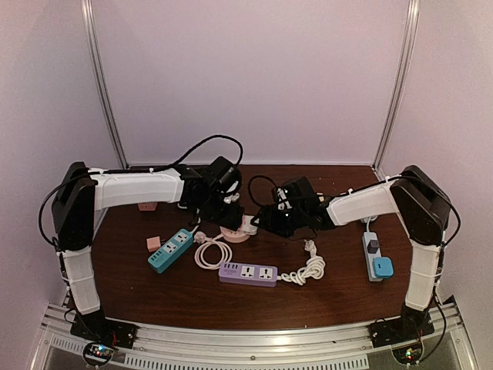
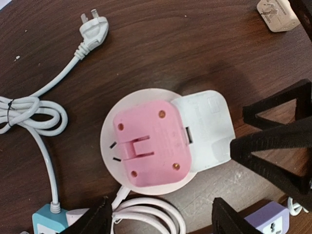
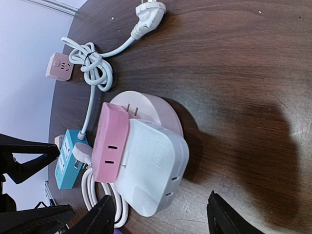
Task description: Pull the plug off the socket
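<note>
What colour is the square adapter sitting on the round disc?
Pink. The adapter shows best in the left wrist view.

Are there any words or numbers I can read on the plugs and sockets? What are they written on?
No text here can be read.
White rounded plastic plug block: faint raised marks on its face, too blurred to read.
Pink square plastic adapter: no writing shows, only screws and metal prongs.
</note>
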